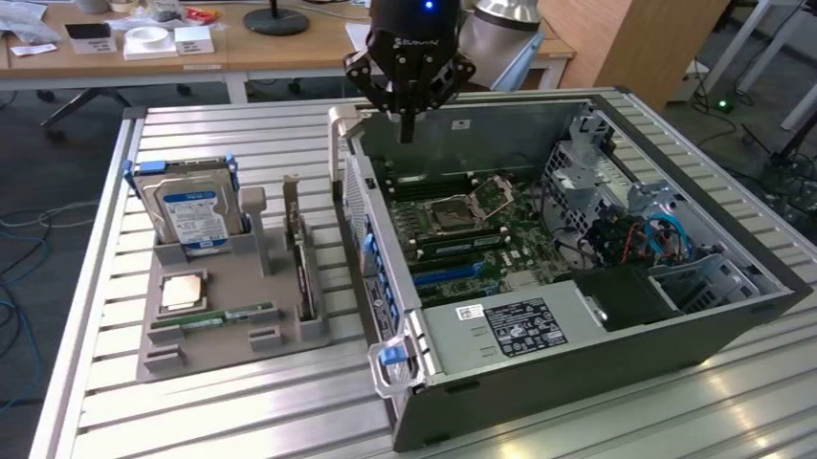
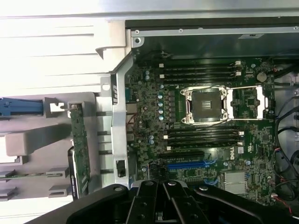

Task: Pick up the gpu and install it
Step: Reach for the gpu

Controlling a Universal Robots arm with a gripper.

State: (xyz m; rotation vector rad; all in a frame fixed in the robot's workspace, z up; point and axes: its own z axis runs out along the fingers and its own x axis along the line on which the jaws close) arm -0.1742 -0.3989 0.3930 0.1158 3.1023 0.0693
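The gpu (image 1: pixel 304 266) stands on its edge in a slot of the grey holder (image 1: pixel 243 346), beside the open computer case (image 1: pixel 537 330), with its metal bracket (image 1: pixel 291 196) rising at the far end. In the wrist view the gpu (image 2: pixel 80 149) is a thin green strip seen edge-on. My gripper (image 1: pixel 406 129) hangs above the case's far corner, over the motherboard (image 1: pixel 473 239), its fingers shut together with nothing between them. It is apart from the gpu, on the case side. The gripper (image 2: pixel 163 198) points down at the board near the RAM slots.
In the holder are a hard drive with a blue-white label (image 1: pixel 191 212), a CPU (image 1: pixel 186 290) and a green RAM stick (image 1: pixel 214 316). The board has an open CPU socket (image 2: pixel 205 105). Drive cages and cables (image 1: pixel 626 229) crowd the case. A slatted metal table (image 1: pixel 255 411) carries everything.
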